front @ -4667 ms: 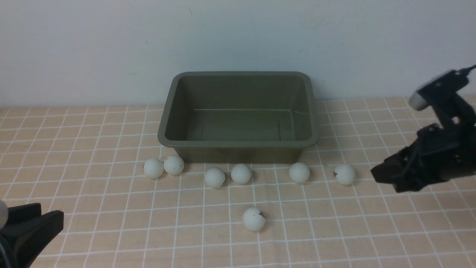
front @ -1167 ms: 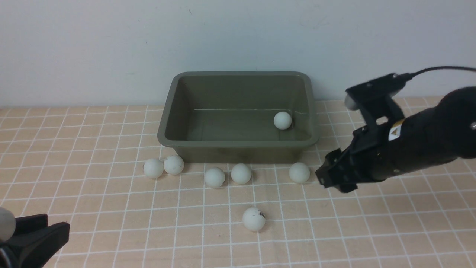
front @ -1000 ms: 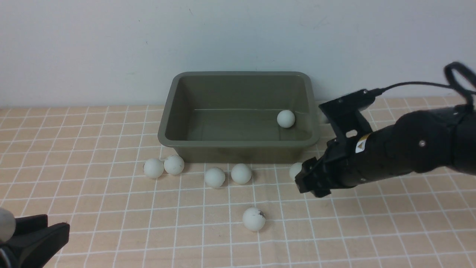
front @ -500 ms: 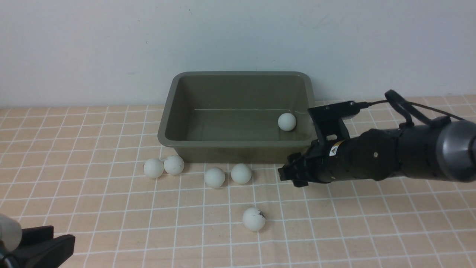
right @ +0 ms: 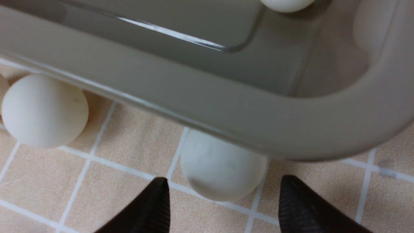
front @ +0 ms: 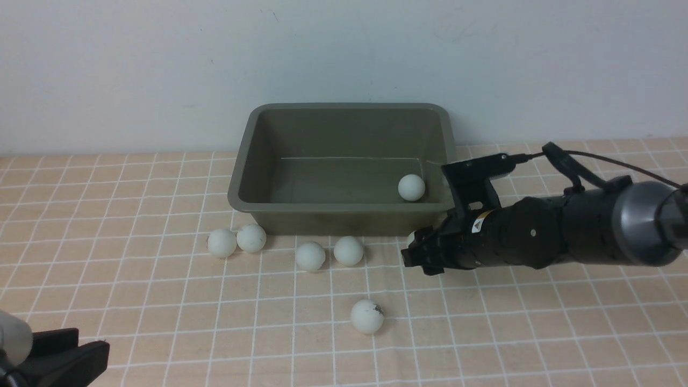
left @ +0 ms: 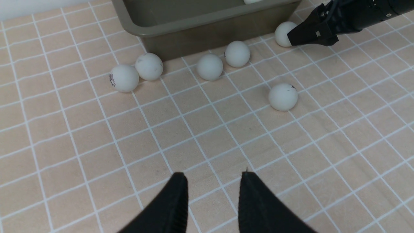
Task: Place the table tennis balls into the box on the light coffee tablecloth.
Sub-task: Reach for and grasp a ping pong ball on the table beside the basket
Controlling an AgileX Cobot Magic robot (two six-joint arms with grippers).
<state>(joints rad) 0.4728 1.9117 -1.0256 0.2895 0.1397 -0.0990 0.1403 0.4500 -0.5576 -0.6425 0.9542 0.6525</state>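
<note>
The olive-green box (front: 344, 205) stands on the light coffee tablecloth (front: 161, 301) with one table tennis ball (front: 411, 187) inside, near its right wall. Several balls lie in front of it: a touching pair (front: 221, 243), two more (front: 310, 256) (front: 349, 250), and a marked one (front: 367, 316) nearer me. My right gripper (front: 416, 257) lies low at the box's front right corner, open, its tips (right: 223, 178) either side of a ball (right: 223, 168) tucked under the rim, with gaps on both sides. My left gripper (left: 212, 174) is open and empty, at the near left.
The box's flared rim (right: 291, 129) overhangs the ball at my right fingertips. A white wall (front: 344, 54) rises just behind the box. My right arm (front: 564, 236) stretches across the cloth from the right, with a cable looping above it.
One ball from the right has gone into the box and rolled a little. My right arm has dropped and moved left to the ball at the box's front right corner. The left gripper barely moved.
</note>
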